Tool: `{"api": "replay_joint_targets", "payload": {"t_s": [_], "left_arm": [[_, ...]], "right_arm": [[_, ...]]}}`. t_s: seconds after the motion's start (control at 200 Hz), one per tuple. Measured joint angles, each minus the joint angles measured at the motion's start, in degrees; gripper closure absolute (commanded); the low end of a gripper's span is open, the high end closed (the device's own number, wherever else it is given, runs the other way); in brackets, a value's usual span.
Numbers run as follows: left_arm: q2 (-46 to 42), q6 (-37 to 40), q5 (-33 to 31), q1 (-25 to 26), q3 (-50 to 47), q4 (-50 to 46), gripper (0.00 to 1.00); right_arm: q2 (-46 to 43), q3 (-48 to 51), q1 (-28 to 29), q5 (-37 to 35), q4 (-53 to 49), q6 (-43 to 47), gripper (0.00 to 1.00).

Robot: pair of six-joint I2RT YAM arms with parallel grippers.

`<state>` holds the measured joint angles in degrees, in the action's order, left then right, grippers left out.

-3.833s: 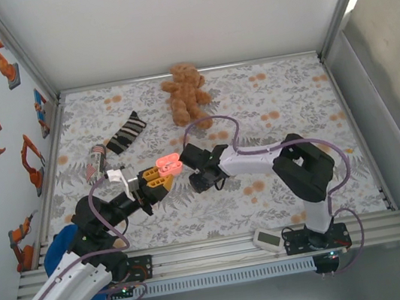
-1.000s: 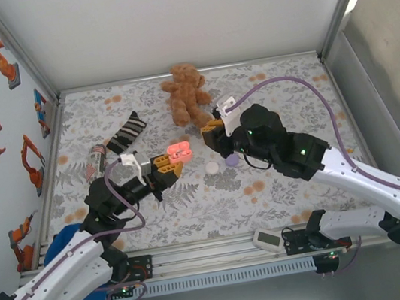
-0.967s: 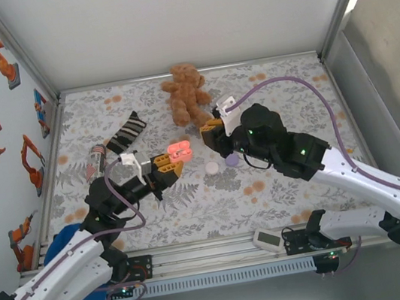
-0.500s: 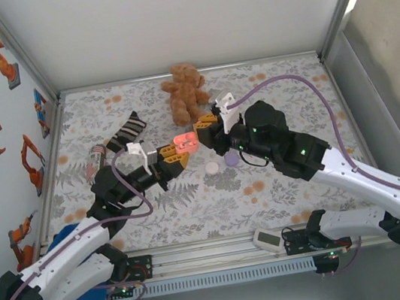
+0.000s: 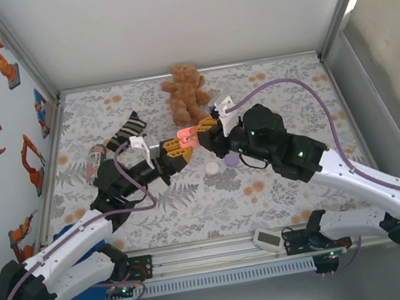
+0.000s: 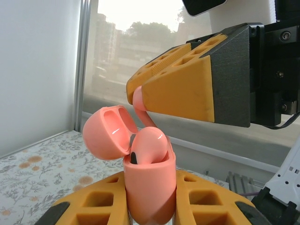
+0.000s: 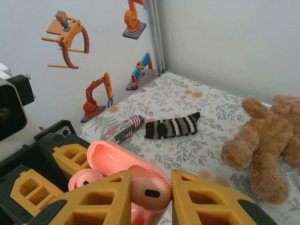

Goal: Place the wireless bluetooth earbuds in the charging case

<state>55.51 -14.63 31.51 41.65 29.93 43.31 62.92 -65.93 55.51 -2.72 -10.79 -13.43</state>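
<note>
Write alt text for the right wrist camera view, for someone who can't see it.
The right claw pinches a pink earbud at an open pink case. Behind, on the flowered mat, lie a striped sock and a brown teddy bear.

Two salmon-pink plastic earbuds [image 7: 147, 192]. One salmon-pink rounded plastic charging case [image 6: 150, 192]. One small white round piece [image 5: 211, 167] and one small lilac round piece [image 5: 230, 160], centre. One brown plush teddy bear [image 5: 185, 91] at twelve o'clock. One black-and-white striped fabric sock [image 5: 125, 131] and one striped tube [image 5: 94, 155] at ten o'clock.
</note>
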Motion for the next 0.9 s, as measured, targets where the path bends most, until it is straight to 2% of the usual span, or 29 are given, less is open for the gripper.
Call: {"api": "replay_joint_targets", "payload": {"t_s": [0.901], "left_arm": [[1.49, -1.68, -0.48, 0.33, 0.31, 2.16, 1.0]], "right_arm": [[-0.07, 1.68, 0.46, 0.02, 1.68, 0.24, 0.76]]}}
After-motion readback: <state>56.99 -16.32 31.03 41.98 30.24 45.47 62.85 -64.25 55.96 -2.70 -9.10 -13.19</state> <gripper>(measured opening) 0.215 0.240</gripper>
